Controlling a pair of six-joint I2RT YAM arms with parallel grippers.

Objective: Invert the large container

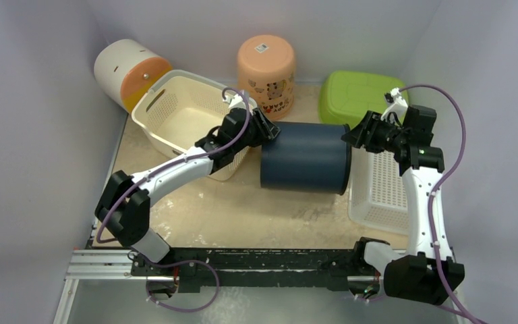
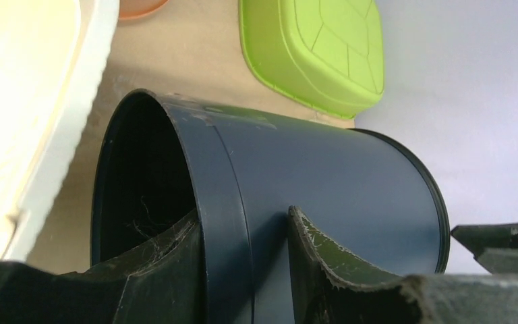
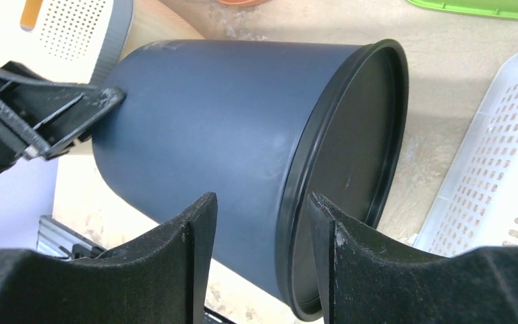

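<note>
- Letting go of the mouth rim of the large container (image 1: 305, 156) with my left claw (image 2: 243, 214), one finger inside.
- Right claw (image 3: 262, 199) gapes astride its base edge, probably as a steady; it's lying sideways on the table (image 1: 243, 209).

The large container (image 1: 305, 157) is a dark blue, smooth-walled round tub. It is on its side near the middle of the table (image 1: 243, 209), open mouth facing left, recessed base right.
</note>
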